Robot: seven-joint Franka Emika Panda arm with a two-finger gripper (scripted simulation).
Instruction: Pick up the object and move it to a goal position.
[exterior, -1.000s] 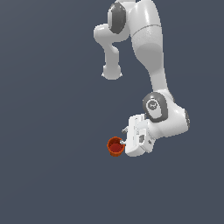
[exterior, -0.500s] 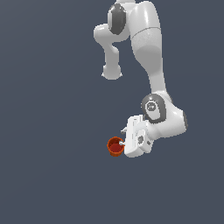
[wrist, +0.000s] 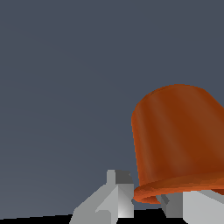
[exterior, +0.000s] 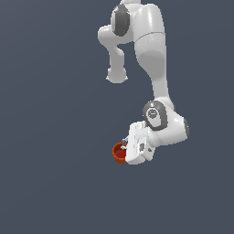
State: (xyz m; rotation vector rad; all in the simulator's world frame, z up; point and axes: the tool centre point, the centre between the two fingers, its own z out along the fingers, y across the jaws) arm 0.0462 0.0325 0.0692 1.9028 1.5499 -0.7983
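Cup (exterior: 119, 152): small orange-red, darker inside, right against the white gripper (exterior: 125, 151) on the exterior view's left; no surface edge shows on the plain grey ground.
Fingers (wrist: 119, 192): in the wrist view two grey fingers sit at the cup's flared rim, seemingly pinching it; how narrow the gap is cannot be read.
Handling: likely light, stiff, smooth-walled, so prone to slip.
Hold point: the rim lip, or across the tapered wall.
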